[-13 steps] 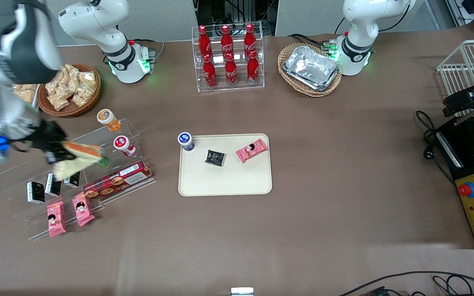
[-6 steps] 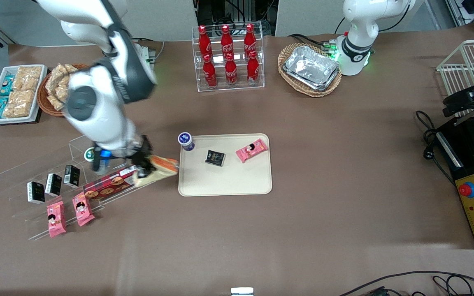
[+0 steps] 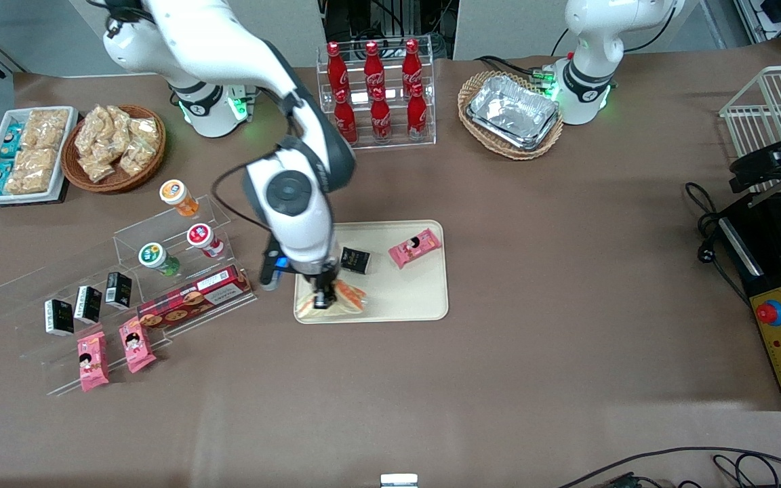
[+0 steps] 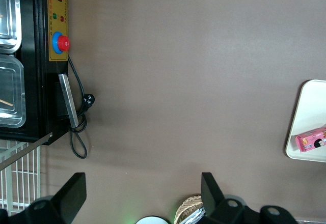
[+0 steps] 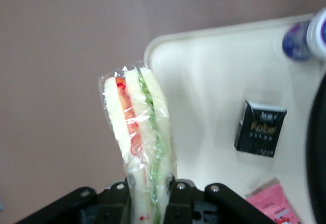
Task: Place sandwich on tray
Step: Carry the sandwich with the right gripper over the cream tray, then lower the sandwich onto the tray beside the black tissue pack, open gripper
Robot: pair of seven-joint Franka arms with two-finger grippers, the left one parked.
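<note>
My right gripper [image 3: 323, 298] is shut on the clear-wrapped sandwich [image 3: 346, 299], holding it over the corner of the cream-beige tray [image 3: 404, 301] that is nearest the front camera and toward the working arm's end. In the right wrist view the sandwich [image 5: 138, 132] stands clamped between the two black fingers [image 5: 118, 199], its orange and green filling edge showing, with the tray corner [image 5: 204, 76] below it. I cannot tell whether the sandwich touches the tray.
On the tray lie a black packet [image 3: 356, 259], a pink snack packet [image 3: 415, 247] and a blue-lidded cup [image 5: 305, 39]. A clear stepped rack with cups, black packets, pink packets and a biscuit box [image 3: 194, 297] stands beside the tray. A cola bottle rack [image 3: 377, 95] stands farther from the front camera.
My right arm has swung from the stepped rack to the tray, carrying the sandwich from above the rack to the tray's near corner. The gripper stayed shut on it.
</note>
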